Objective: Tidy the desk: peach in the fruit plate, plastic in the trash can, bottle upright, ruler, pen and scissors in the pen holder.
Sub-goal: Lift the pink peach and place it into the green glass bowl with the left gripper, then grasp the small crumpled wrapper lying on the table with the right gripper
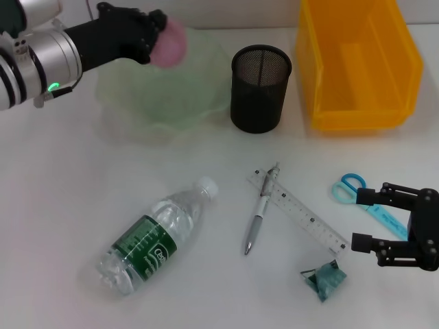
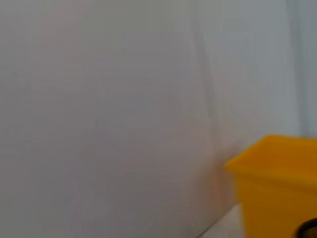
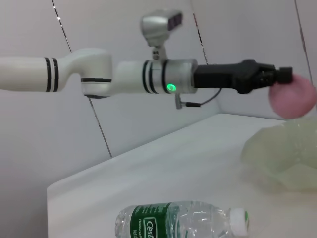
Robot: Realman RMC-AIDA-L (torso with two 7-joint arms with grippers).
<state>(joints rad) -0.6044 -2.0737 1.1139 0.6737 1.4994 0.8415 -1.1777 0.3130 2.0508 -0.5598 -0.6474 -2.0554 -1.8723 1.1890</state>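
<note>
The left gripper point(image 1: 159, 35) is gripping the peach point(image 1: 171, 42) at the upper left of the head view, holding it in the air over the far rim of the plate point(image 1: 137, 103). In the right wrist view the peach point(image 3: 292, 95) is hanging clear above the plate point(image 3: 277, 158), not touching it. It looks light, round and smooth, probably a little soft, so it is likely to roll once let go; releasing it low over the middle of the plate would keep it from bouncing out. The plate itself looks thin and light and could shift if bumped.

The right gripper point(image 1: 384, 223) is hovering with its fingers apart at the lower right, just beside the scissors point(image 1: 367, 202) lying flat on the counter point(image 1: 62, 205).

The bottle point(image 1: 154, 236) is lying on its side at lower centre-left, cap pointing towards the holder point(image 1: 259, 89). It looks nearly empty, hence light and slippery; the labelled middle offers the best hold. The pen point(image 1: 259, 218) is lying across the ruler point(image 1: 298, 211) at centre; both are thin, stiff and flat on the counter, hard to pinch. The crumpled plastic point(image 1: 324, 279) is sitting at bottom right, and the bin point(image 1: 357, 65) is standing at the upper right.
</note>
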